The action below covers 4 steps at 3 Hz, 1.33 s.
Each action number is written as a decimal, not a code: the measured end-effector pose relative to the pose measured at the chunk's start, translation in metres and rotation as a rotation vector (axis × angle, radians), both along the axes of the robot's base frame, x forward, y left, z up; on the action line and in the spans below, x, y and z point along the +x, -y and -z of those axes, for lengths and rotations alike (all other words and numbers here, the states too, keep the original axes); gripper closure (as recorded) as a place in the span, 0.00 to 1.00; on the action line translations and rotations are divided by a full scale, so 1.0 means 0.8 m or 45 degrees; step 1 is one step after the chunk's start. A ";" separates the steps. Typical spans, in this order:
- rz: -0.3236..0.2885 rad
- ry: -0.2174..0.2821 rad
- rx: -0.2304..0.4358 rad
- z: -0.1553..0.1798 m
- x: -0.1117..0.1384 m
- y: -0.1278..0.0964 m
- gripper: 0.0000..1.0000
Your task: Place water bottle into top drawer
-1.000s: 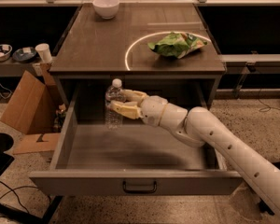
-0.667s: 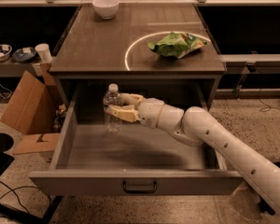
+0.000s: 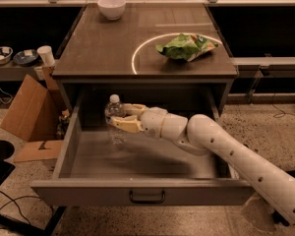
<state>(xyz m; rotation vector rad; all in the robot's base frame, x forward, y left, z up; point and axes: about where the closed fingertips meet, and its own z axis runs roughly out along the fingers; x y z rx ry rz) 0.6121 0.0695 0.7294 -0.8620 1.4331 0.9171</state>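
The top drawer (image 3: 142, 192) is pulled wide open below the cabinet top, its dark pull handle at the front centre. The water bottle (image 3: 114, 119), clear with a white cap, stands upright inside the drawer near its back left. My gripper (image 3: 119, 117) reaches in from the right on a white arm (image 3: 226, 151). Its cream fingers (image 3: 124, 125) sit on either side of the bottle and hold it. The bottle's base is low, near the drawer floor.
On the cabinet top lie a white bowl (image 3: 111, 7) at the back left and a green chip bag (image 3: 185, 46) at the right. A cardboard box (image 3: 30, 113) stands on the floor left of the drawer. A low shelf with dishes and a cup (image 3: 46, 55) is at the far left.
The gripper and the bottle have moved a little left and lower inside the drawer. The drawer has not moved.
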 end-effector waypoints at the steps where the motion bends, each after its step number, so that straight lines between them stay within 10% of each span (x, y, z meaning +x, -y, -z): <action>1: 0.020 -0.022 0.015 0.015 -0.004 -0.006 1.00; 2: 0.069 -0.032 0.060 0.023 -0.009 -0.009 1.00; 4: 0.079 -0.034 0.069 0.024 -0.010 -0.009 0.59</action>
